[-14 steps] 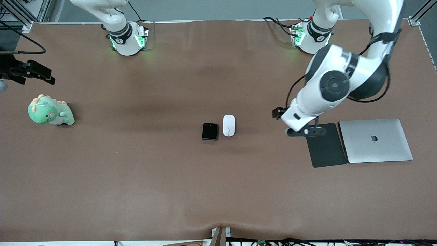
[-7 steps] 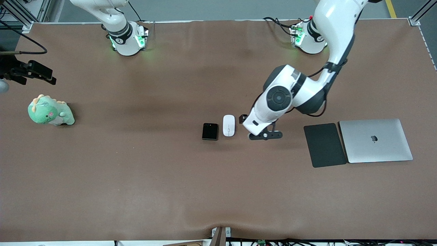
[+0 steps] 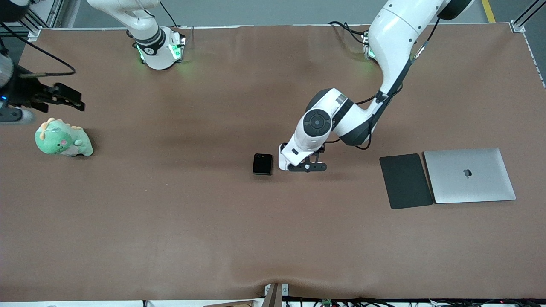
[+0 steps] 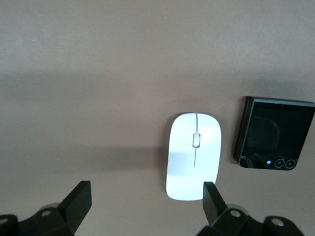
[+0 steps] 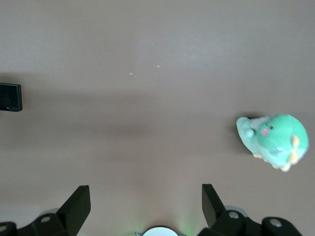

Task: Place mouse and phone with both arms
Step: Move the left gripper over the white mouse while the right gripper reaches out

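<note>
The white mouse (image 4: 193,156) lies on the brown table beside the black square phone (image 4: 274,132), which is on the side toward the right arm's end. In the front view the phone (image 3: 262,164) shows, but my left arm's hand covers the mouse. My left gripper (image 4: 146,201) is open and empty, low over the table, and one finger (image 4: 211,196) is by the mouse's edge. It also shows in the front view (image 3: 306,166). My right gripper (image 5: 145,201) is open and empty. In the front view it (image 3: 68,99) hangs over the right arm's end of the table.
A green plush dinosaur (image 3: 63,140) sits at the right arm's end, under the right gripper; it also shows in the right wrist view (image 5: 273,140). A matte black pad (image 3: 405,181) and a closed silver laptop (image 3: 469,175) lie side by side at the left arm's end.
My left arm has swung from over the black pad across to the mouse and now covers it in the front view. My right gripper has shifted slightly toward the table's middle.
</note>
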Controlling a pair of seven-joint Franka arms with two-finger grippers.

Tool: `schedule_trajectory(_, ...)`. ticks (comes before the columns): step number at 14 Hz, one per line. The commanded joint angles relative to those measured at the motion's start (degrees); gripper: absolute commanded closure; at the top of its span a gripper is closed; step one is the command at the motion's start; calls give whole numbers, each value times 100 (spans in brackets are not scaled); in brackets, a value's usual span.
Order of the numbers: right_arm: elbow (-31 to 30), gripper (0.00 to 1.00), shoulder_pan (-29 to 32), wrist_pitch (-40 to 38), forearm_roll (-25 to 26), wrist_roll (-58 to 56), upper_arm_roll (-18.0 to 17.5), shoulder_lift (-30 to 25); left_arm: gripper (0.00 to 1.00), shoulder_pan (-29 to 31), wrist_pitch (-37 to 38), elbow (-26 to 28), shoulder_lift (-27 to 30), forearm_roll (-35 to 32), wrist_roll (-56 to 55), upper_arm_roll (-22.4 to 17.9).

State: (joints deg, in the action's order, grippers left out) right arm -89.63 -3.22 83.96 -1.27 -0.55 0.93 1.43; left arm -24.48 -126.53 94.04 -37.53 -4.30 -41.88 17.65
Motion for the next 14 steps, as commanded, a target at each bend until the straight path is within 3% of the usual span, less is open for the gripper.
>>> schedule_trajectory(1, 103, 0, -380, 199, -145, 64, 4, 444, 0, -101, -283, -131, -193, -159, -180, -25)
schedule_trajectory(6, 165, 0, -1171, 1094, -154, 73, 4, 1472, 0, -312, -539, -131, -430, -185, -400, -69)
schedule_trajectory(11, 121, 0, -1286, 1157, -286, 11, 4, 1676, 0, -453, -926, -131, -633, -273, -540, -69)
schedule_trajectory(14, 147, 0, -1330, 1218, -847, 73, 4, 1851, 0, -479, -926, -131, -694, -273, -558, -78)
